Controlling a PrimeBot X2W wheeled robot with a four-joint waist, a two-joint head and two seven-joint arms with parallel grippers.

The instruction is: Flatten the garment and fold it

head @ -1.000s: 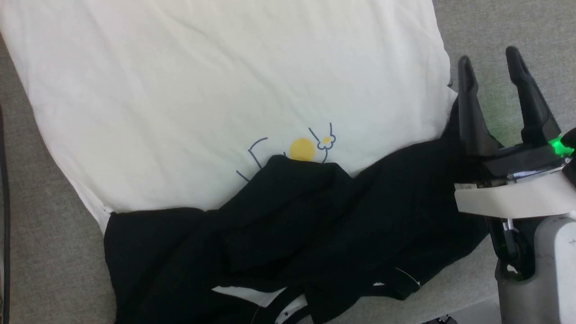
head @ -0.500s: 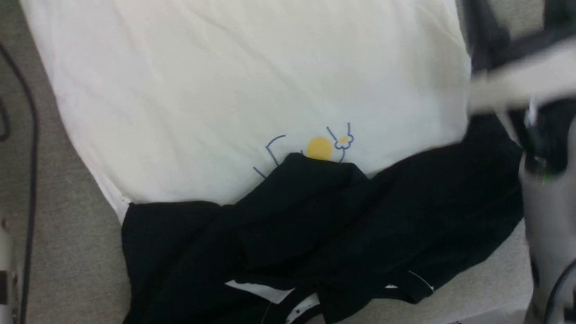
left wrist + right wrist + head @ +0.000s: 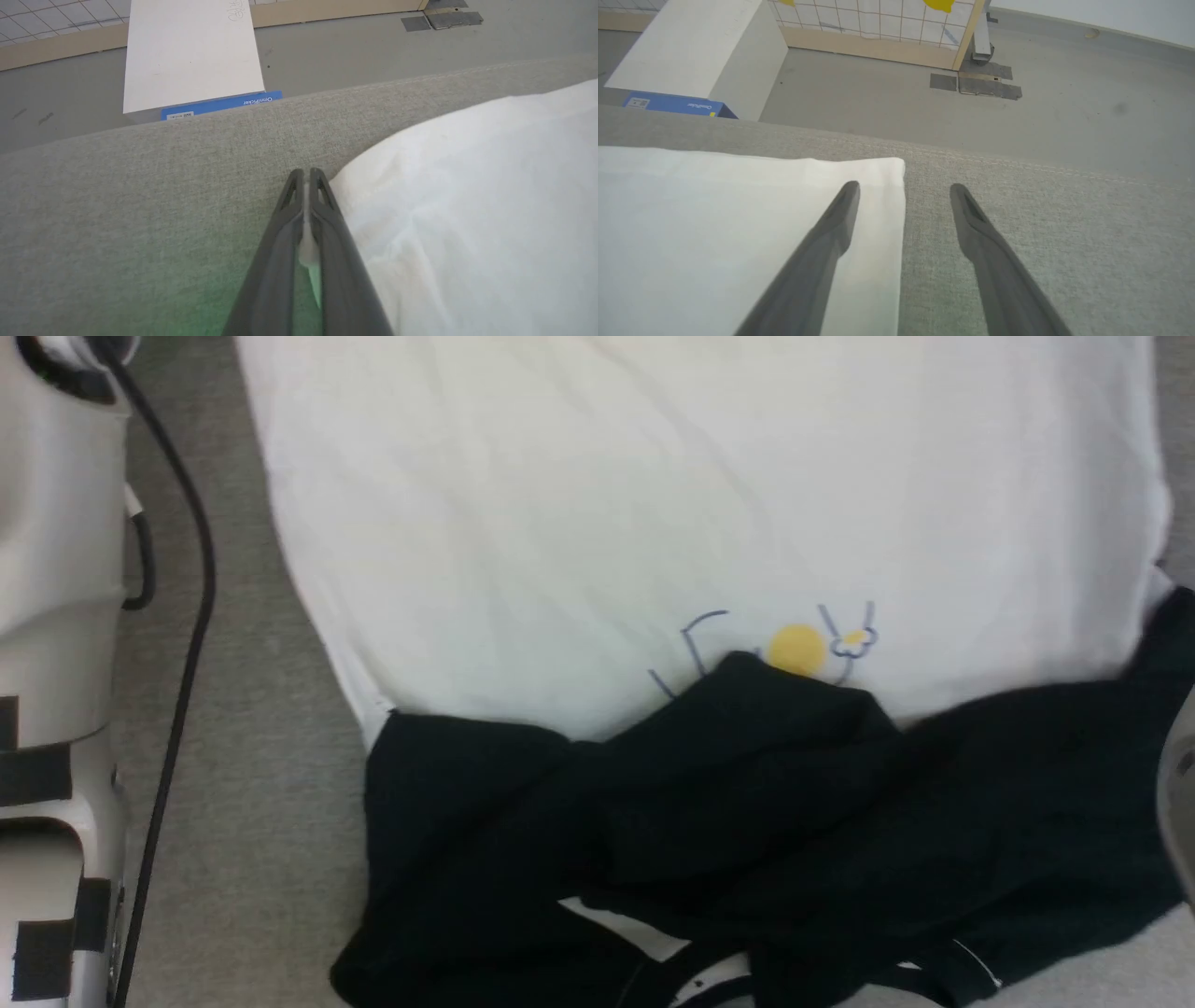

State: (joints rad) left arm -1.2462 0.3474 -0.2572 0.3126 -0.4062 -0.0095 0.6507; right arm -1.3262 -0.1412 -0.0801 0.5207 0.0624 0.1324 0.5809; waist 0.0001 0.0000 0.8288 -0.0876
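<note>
The garment [image 3: 653, 504] lies on the grey padded surface [image 3: 261, 756] with its white body spread flat. Its black sleeves [image 3: 794, 803] are bunched over the near part and cover part of the yellow-and-blue print [image 3: 798, 649]. In the left wrist view my left gripper [image 3: 306, 173] is shut, its tips low over the grey surface right beside the edge of the white fabric [image 3: 467, 210]. My right gripper [image 3: 903, 186] is open above a far corner of the white fabric [image 3: 738, 224]. One finger is over the cloth and the other over the grey surface.
My pale left forearm [image 3: 56, 616] and a black cable [image 3: 187, 616] run down the head view's left edge. Beyond the surface's far edge a white box with a blue label [image 3: 191, 56] stands on the grey floor. A tiled panel [image 3: 878, 23] stands behind it.
The head camera has swung left, so the garment sits further right in the picture. My right gripper moved away towards the far side and left that view. My left forearm now shows at the left edge.
</note>
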